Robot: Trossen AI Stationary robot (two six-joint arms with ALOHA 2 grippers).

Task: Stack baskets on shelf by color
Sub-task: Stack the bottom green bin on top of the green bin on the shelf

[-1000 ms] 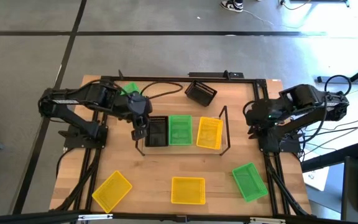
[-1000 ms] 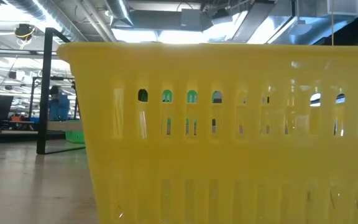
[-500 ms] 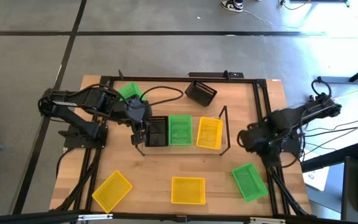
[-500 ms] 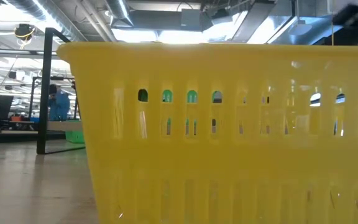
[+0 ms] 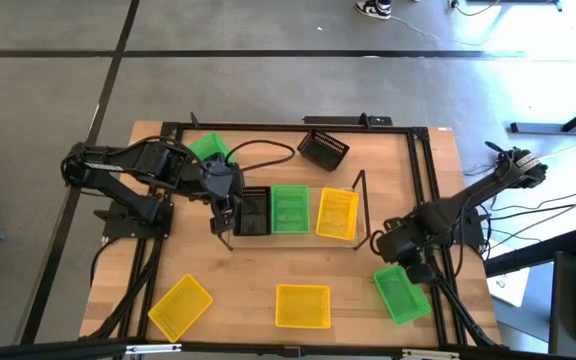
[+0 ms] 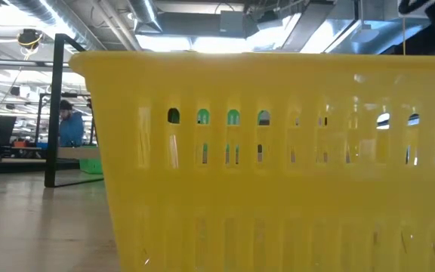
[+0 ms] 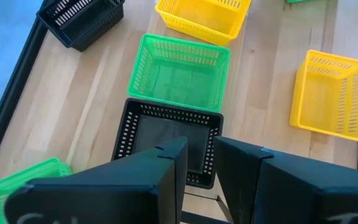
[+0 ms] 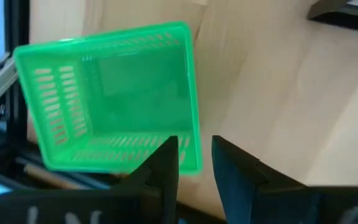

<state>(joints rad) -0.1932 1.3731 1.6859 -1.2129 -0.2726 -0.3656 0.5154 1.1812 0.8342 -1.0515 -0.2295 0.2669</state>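
Observation:
The shelf [image 5: 365,208] stands mid-table, and in it a black basket [image 5: 253,211], a green basket [image 5: 289,208] and a yellow basket [image 5: 337,213] sit side by side. My left gripper [image 7: 199,146] hovers open over the black basket's left end [image 7: 166,134]. My right gripper [image 8: 195,142] is open, pointing steeply down over the rim of a loose green basket [image 8: 114,93], which rests on its base near the table's near right corner [image 5: 401,292]. I see no touch.
Loose on the table are a green basket [image 5: 208,148] at the far left, a tipped black basket [image 5: 323,148] at the far middle, and two yellow baskets [image 5: 180,305] [image 5: 302,305] near the front edge. The latter fills the low view [image 6: 278,166].
My right gripper has swung out from its folded pose and come down toward the table's near edge, onto the loose green basket at the near right, tipping to point more steeply down. Its fingers stay apart.

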